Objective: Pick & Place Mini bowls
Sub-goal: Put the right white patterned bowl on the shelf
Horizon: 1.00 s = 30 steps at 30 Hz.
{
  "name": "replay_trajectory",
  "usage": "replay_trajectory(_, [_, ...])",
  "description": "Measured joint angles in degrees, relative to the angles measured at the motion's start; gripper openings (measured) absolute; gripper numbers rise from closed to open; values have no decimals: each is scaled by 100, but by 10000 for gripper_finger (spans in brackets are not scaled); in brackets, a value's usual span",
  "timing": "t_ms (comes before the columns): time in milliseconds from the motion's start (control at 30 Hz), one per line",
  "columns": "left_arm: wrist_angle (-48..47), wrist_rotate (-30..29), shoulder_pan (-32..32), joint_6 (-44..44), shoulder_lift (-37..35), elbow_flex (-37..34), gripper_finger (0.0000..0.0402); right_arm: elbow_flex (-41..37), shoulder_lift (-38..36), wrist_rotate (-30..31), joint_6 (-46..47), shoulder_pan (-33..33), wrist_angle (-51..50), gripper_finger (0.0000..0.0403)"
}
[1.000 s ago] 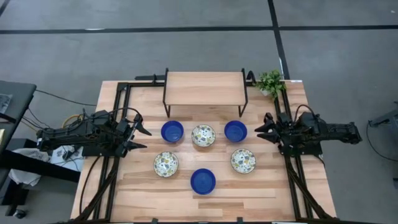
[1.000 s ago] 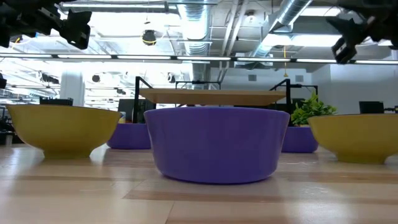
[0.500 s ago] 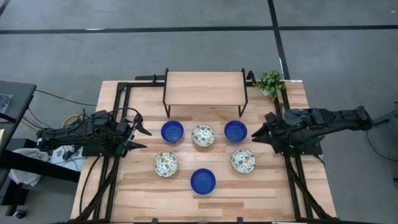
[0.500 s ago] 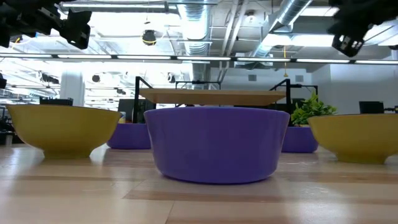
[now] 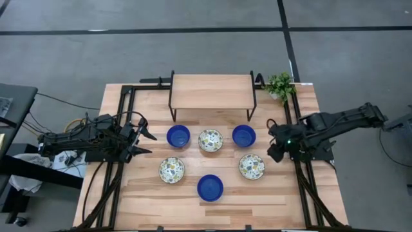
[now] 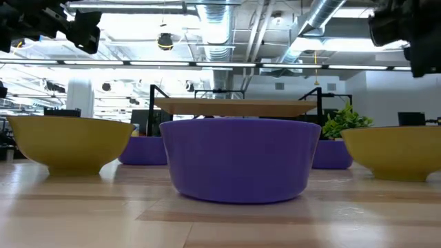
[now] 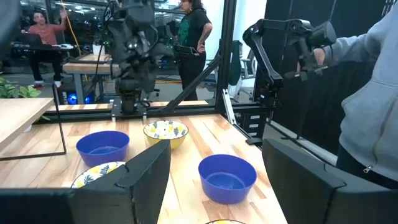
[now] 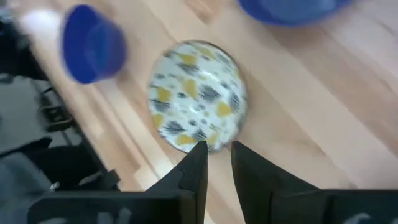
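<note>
Overhead, table-level, two wrist views

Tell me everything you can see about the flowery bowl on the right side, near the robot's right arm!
The flowery bowl is small and round, cream-white inside with yellow and dark speckles, and it looks glossy like ceramic. Its outside looks yellow. It sits upright on the wooden table, at the right end of the front row, apart from the other bowls. Nothing is in it. The right gripper hovers beside it, jaws nearly together, not touching it.
</note>
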Motion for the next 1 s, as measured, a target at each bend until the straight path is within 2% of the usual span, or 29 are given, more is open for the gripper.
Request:
replay_trajectory(233, [23, 2, 1, 0, 1, -1, 253, -2, 281, 0, 427, -2, -64, 80])
replay_trajectory(667, [37, 2, -1, 0, 2, 0, 253, -4, 1455, -144, 667, -2, -53, 186])
replay_trajectory(1000, [52, 4, -1, 0, 0, 0, 253, -4, 2293, -151, 490, -2, 284, 205])
